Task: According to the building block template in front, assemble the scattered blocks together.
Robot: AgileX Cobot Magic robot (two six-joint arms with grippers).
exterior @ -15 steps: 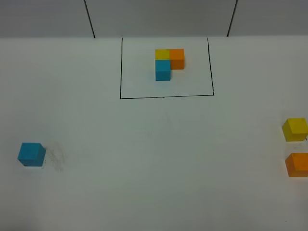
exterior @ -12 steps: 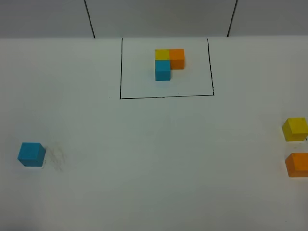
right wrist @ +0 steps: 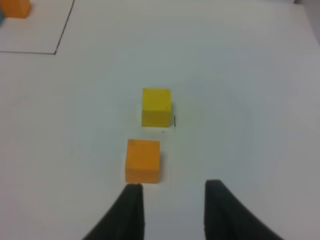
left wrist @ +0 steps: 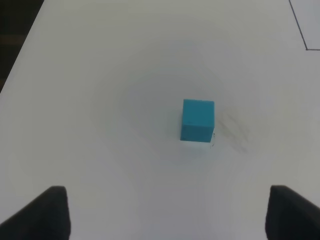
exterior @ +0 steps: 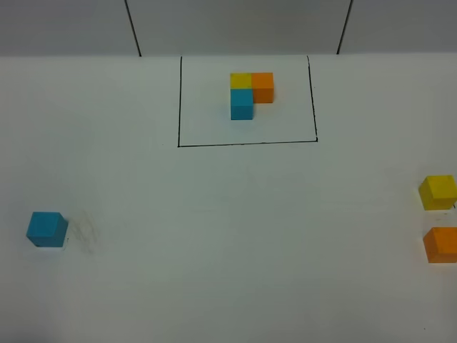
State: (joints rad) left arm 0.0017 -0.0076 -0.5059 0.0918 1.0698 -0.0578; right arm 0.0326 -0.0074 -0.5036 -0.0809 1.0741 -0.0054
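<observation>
Far right of the building block template, the loose orange cube is cut by the high view's edge; the right wrist view crops the template itself.

The desk is smooth, matt white; the blue cube, yellow cube and orange cube look matt and smooth-faced.

The table holds the block template. The blue cube lies far left of it, the yellow cube and orange cube far right.
</observation>
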